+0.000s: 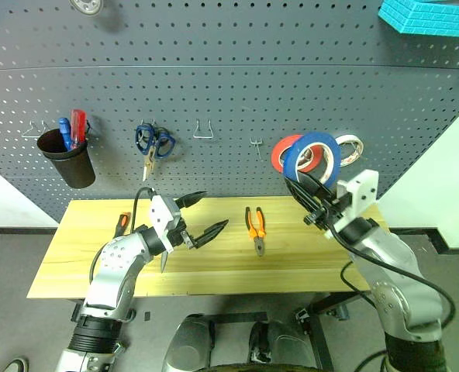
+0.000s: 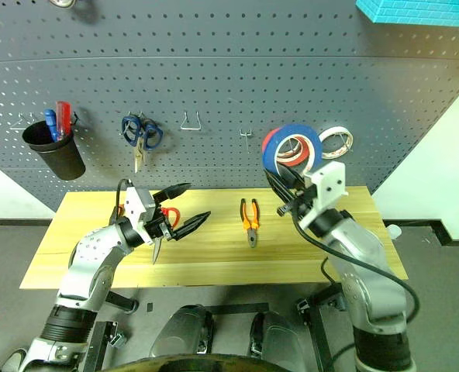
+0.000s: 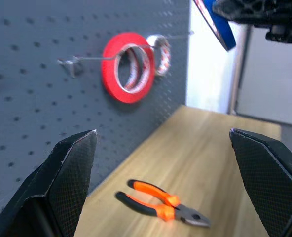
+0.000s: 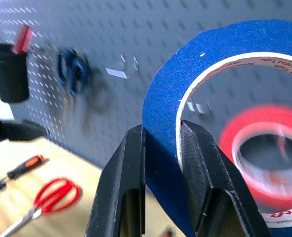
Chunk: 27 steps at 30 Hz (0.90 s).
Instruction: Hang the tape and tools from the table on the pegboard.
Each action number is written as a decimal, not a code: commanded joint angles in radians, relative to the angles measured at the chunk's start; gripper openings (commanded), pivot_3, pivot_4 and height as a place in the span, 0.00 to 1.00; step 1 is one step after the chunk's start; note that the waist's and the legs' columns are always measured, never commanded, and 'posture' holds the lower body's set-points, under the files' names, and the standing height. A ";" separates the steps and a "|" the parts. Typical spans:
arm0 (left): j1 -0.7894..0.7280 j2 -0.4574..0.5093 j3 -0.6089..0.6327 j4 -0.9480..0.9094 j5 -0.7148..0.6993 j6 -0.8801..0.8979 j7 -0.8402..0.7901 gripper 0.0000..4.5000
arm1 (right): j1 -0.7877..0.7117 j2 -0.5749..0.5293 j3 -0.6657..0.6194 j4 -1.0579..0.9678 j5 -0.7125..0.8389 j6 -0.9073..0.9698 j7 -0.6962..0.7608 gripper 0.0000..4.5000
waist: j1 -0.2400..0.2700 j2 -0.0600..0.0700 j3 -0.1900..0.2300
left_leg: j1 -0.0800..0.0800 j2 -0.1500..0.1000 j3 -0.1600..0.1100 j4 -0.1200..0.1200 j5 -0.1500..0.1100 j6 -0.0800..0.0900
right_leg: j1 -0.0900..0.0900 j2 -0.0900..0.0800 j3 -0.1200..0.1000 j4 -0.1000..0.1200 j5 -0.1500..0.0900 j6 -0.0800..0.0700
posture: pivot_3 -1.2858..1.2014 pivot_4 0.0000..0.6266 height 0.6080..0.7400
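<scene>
My right gripper [image 4: 162, 128] is shut on the rim of the blue tape [image 1: 313, 157], holding it upright in the air close to the pegboard [image 1: 229, 93], just in front of the hook with the red roll. On the table [image 1: 322, 256] lie the orange-and-black pliers [image 1: 255, 226] in the middle, the red-handle scissors [image 4: 54, 193] and the orange-handled screwdriver [image 1: 122, 224] at the left. My left gripper [image 1: 202, 215] hovers open and empty high over the table, partly covering the scissors in the eye views.
A red roll [image 1: 285, 153] and a white roll [image 1: 350, 149] hang side by side on separate hooks. Blue-handle scissors [image 1: 153, 143] hang further left, beside a black cup [image 1: 68, 159] holding blue and red screwdrivers. Two bare hooks [image 1: 204, 130] sit between them.
</scene>
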 commanded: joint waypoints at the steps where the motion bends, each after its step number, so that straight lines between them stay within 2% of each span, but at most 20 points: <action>1: -0.011 -0.009 0.014 -0.015 0.003 -0.033 0.025 1.00 | -0.068 0.034 0.057 0.025 -0.035 -0.043 -0.022 0.15 | 0.003 0.000 -0.002 | 0.000 0.000 -0.001 0.001 0.000 0.000 | 0.000 0.000 -0.001 0.000 0.000 0.000 | 0.65 0.05 0.51; 13: -0.001 -0.004 0.021 -0.022 0.009 -0.047 0.058 1.00 | -0.120 0.119 0.162 0.184 -0.095 -0.103 -0.029 0.15 | 0.045 0.000 -0.004 | -0.001 0.000 -0.006 0.006 0.000 0.000 | 0.005 -0.001 -0.006 0.001 0.000 0.000 | 0.66 0.07 0.51; 27: 0.010 0.022 0.035 -0.071 -0.010 -0.023 0.069 1.00 | -0.194 0.174 0.157 0.424 -0.141 -0.220 -0.027 0.15 | 0.054 0.001 -0.004 | -0.002 0.000 -0.009 0.007 0.000 0.000 | 0.006 -0.002 -0.009 0.001 0.000 0.000 | 0.67 0.09 0.51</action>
